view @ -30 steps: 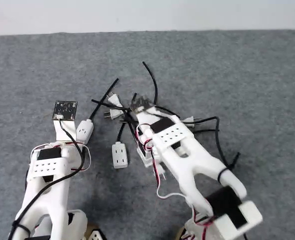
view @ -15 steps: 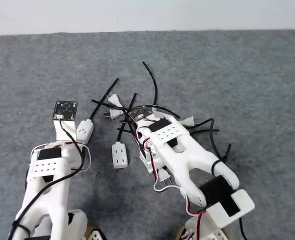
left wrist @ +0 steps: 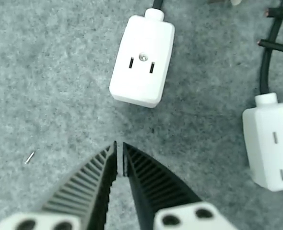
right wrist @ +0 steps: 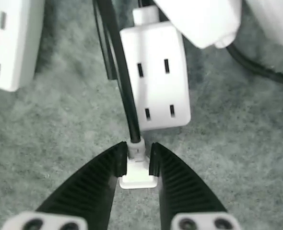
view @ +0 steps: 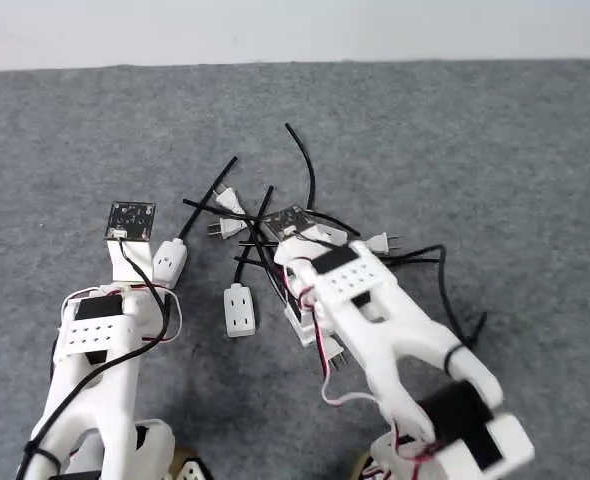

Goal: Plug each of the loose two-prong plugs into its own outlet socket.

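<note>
Grey felt-like covering spans the table (view: 495,150), with short black leads scattered across its middle.

1. Plug: a white two-prong plug lies low over the table, just near of the double socket (right wrist: 156,81). The right end effector (right wrist: 137,149) is part open around its cord neck, not yet clamped. The prongs stick out past the fingers, pointing toward the near side.
2. Cord (right wrist: 117,62): it leaves the plug toward the socket and runs along the socket's left edge, beside the slots.
3. Left end effector (left wrist: 118,148): fingers closed, holding nothing, hovering over bare covering just near of a single socket (left wrist: 142,60).
4. Three loose plugs (view: 230,200) (view: 225,228) (view: 378,241) lie farther back among the leads.

Likely faults:
- Since the prongs face away from the slots, insertion will fail until the plug is turned round.
- The socket is unrestrained. A push may slide it across the covering instead of seating the prongs.
- The cord may drag or tilt the socket, or wedge between plug and face.
- A grip this close to the neck may let the plug pivot under load.
</note>
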Motion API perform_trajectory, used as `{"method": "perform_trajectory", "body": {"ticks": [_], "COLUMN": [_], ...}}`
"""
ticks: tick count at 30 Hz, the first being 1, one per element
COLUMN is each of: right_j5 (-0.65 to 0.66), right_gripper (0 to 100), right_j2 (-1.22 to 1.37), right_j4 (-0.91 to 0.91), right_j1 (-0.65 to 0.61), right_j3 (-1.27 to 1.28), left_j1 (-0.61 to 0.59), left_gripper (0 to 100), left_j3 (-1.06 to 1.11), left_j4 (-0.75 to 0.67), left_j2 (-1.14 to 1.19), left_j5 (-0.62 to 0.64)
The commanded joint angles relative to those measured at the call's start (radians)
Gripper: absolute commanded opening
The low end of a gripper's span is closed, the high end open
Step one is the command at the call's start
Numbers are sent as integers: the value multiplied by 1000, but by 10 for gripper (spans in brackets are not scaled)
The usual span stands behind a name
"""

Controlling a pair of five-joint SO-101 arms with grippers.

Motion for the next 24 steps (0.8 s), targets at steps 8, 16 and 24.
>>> {"method": "perform_trajectory", "body": {"ticks": [8, 16, 24], "right_j5": [11, 8, 40], "right_gripper": [76, 7, 8], "right_j2": [25, 47, -87], "right_j4": [-62, -61, 4], "right_j1": [4, 12, 41], "right_j3": [-6, -21, -34], "left_j1": [8, 8, 9], "left_gripper": [13, 13, 13], "left_j3": [-7, -7, -7], "left_j4": [6, 6, 0], "left_j2": [-26, -26, -25], "left_j5": [-6, -6, -5]}}
